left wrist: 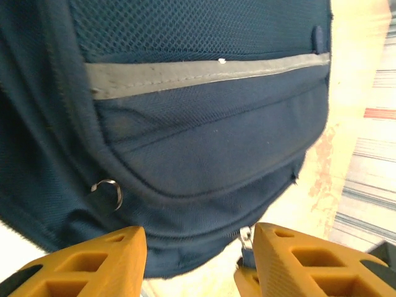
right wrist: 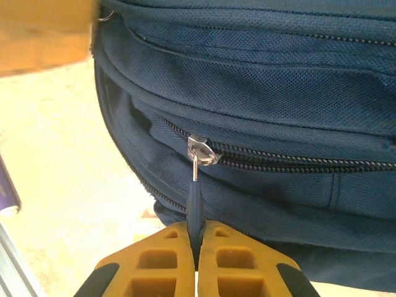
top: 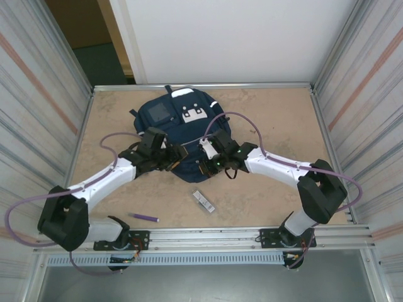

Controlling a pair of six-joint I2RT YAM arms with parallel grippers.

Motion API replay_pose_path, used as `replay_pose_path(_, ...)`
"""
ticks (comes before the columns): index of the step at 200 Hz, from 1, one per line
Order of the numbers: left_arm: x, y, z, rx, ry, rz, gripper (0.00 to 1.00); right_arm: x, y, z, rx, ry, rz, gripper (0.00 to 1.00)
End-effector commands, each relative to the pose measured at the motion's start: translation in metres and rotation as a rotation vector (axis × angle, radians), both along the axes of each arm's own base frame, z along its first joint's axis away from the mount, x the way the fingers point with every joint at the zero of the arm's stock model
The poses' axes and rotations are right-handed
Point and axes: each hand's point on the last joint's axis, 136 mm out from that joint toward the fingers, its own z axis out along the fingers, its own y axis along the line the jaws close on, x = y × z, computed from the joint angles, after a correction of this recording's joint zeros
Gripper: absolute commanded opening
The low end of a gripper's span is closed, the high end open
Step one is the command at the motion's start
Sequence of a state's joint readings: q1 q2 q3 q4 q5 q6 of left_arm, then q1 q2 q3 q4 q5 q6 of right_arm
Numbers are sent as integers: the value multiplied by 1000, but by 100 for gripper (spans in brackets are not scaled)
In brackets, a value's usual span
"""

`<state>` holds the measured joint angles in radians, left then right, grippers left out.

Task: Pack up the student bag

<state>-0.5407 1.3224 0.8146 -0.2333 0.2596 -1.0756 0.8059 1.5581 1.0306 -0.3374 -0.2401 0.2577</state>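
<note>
I am inspecting a tan, mottled tabletop (top: 271, 119) sitting between corrugated metal walls (top: 38, 94), a white panel (top: 239, 38) standing across the top of the frame. The student bag (top: 179, 132) is lying upper centre. My left pincer (left wrist: 198, 247) is standing spread at the bag's lower edge. My right pincer (right wrist: 195, 232) is pinching a zipper pull (right wrist: 194, 195). A purple pen (top: 145, 217) is lying lower left.

- The worktop (top: 271, 119) was a mottled tan board, evenly lit.
- A ribbed metal panel (top: 38, 100) stood on its left, and another panel (top: 365, 75) on its right.
- A plain white wall (top: 233, 38) closed the far side.
- At the far left corner, an opening (top: 82, 25) showed dark green floor (top: 104, 63).
- A metal rail (top: 208, 234) ran along the near edge.
</note>
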Motion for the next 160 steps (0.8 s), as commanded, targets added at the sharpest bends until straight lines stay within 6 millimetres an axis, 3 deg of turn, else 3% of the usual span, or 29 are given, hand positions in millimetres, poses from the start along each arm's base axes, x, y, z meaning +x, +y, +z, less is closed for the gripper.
replay_pose_path(1,9,-4,-12,-22,26,100,49,-9,18,41,117,-28,36,0)
replay_pose_path(49,14,5,-19,-3,29,233,46,-26,19,44,118,-26,60,0)
replay_pose_path(85,-22,16,-13,127,12,314,54,-25,4,42,97,-35,37,0)
replay_pose_path(109,-40,18,-19,111,3,387,58,-27,7,44,115,-32,51,0)
replay_pose_path(128,-34,16,-27,78,-8,414,60,-30,13,47,134,-26,80,0)
replay_pose_path(160,-16,-7,-29,20,9,368,58,-38,23,53,159,-25,123,0)
